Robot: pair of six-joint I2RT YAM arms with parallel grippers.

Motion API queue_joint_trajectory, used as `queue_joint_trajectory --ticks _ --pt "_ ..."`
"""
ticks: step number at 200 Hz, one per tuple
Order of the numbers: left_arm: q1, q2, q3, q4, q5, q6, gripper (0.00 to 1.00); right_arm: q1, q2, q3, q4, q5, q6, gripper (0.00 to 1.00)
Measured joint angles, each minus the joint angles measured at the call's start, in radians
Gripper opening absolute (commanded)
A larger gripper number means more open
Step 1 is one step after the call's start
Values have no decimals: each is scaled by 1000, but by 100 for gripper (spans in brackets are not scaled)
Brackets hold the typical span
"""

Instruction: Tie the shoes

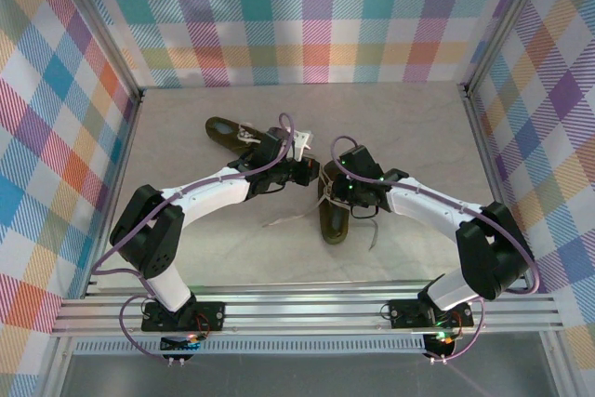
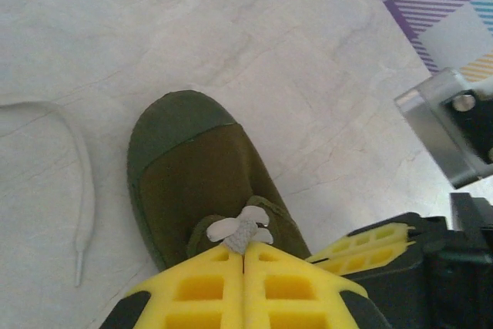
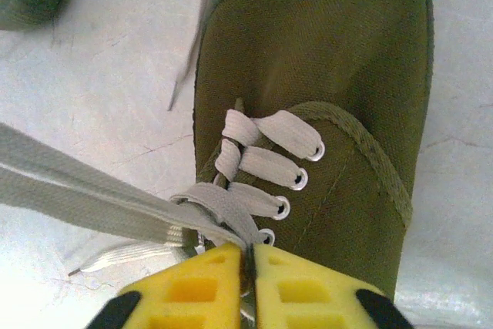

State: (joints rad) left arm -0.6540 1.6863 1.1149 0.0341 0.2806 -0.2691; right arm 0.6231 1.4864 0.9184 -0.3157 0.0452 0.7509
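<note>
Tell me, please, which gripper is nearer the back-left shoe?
Left. The left gripper sits just right of the back-left shoe; the right gripper is farther right, over the other shoe.

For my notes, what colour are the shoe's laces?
The laces are cream-white, clearest in the right wrist view.

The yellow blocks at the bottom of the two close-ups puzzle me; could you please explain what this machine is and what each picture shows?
The machine is two white robot arms bolted to a table. The wide picture comes from a camera above and behind them, showing the left arm and the right arm. Two olive shoes lie on the table: the near shoe at the arm tips, and the far shoe farther back on the left. Each close-up comes from a camera on one wrist, and the yellow blocks are that arm's two fingers. The left fingers are shut on the lace of the near shoe. The right fingers pinch it too, beside the eyelets.
</note>
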Motion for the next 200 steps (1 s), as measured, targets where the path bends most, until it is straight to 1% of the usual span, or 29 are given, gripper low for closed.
queue_joint_trajectory --ticks 35,86,94,117,131,136,139,144,153,158,173,185,200 --pt "3 0 0 -25 -37 0 0 0 -16 0 -13 12 -18 0" --pt "5 0 0 -35 -55 -1 0 0 -34 27 -82 55 -106 0" --pt "5 0 0 -35 -55 -1 0 0 -34 38 -97 61 -128 3" --pt "8 0 0 -35 -40 0 0 3 -40 54 -118 70 -200 16" --pt "10 1 1 -35 -30 0 0 10 -79 41 -110 71 -256 22" --pt "11 2 2 -36 -28 0 0 11 -107 29 -97 72 -272 28" --pt "11 3 3 -37 -27 0 0 12 -126 21 -88 72 -287 34" --pt "11 6 6 -40 -23 0 0 12 -161 6 -72 73 -303 46" --pt "11 13 14 -43 -16 0 0 12 -221 -16 -44 75 -337 72" --pt "12 17 18 -43 -13 -1 0 12 -251 -24 -29 74 -359 81" --pt "13 30 29 -51 -5 -3 0 12 -290 -26 16 83 -427 93" --pt "14 37 34 -56 -1 -4 0 12 -265 -18 38 93 -505 94" --pt "16 46 40 -63 -1 -4 0 12 -176 27 12 112 -586 95"
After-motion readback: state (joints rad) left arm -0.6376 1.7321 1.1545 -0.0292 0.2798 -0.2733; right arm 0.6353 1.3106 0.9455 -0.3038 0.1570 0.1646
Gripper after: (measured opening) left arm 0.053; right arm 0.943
